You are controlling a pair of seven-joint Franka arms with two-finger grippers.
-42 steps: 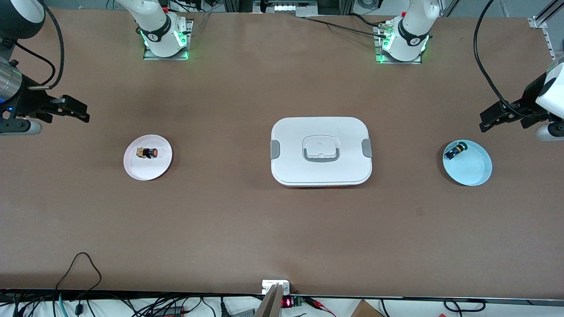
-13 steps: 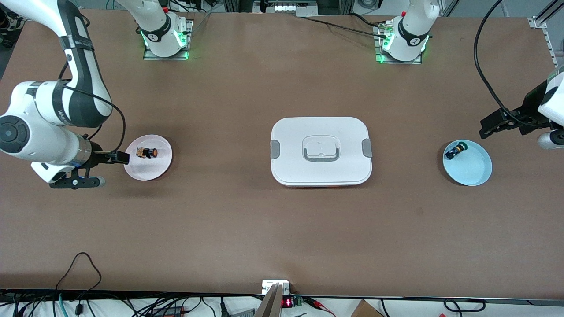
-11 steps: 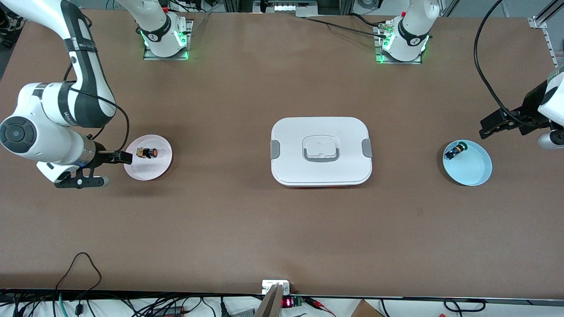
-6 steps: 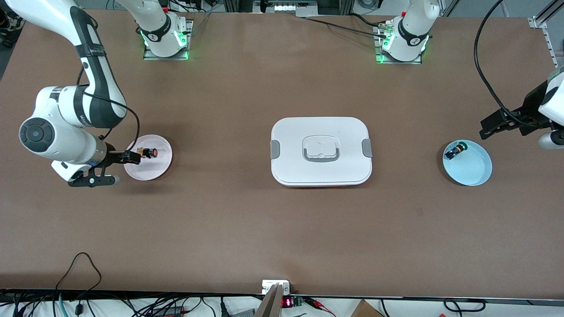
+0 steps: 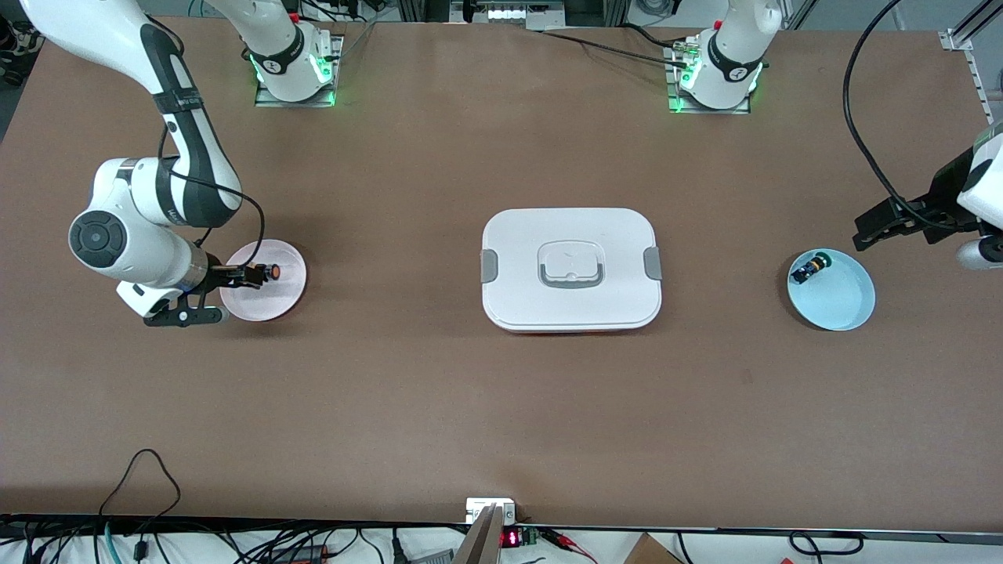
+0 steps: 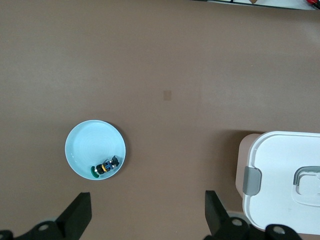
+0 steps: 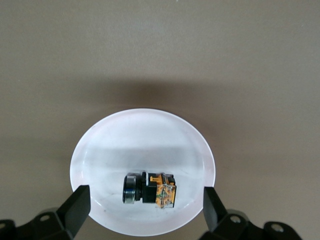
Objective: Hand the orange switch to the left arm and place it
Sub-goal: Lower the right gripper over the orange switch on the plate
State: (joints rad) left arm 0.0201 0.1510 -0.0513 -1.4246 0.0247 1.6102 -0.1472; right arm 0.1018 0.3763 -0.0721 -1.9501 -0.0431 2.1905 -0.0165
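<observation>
The orange switch (image 5: 271,272) lies on its side on a pink plate (image 5: 276,298) toward the right arm's end of the table. In the right wrist view the switch (image 7: 149,189) shows its black body and tan end. My right gripper (image 5: 249,274) is open over the plate, still well above the switch; its fingers (image 7: 76,210) stand wide without touching it. The white box (image 5: 570,269) sits mid-table. My left gripper (image 5: 868,227) is open and empty, up in the air beside a blue plate (image 5: 842,301), and waits.
A small black switch with blue and green parts (image 5: 807,269) lies in the blue plate; it also shows in the left wrist view (image 6: 104,167), as does the box's end with a grey clip (image 6: 252,180). Cables hang along the table's front edge.
My right arm has swung in from the table's end and brought its open gripper over the pink plate well above the orange switch. The left arm has hardly moved.
</observation>
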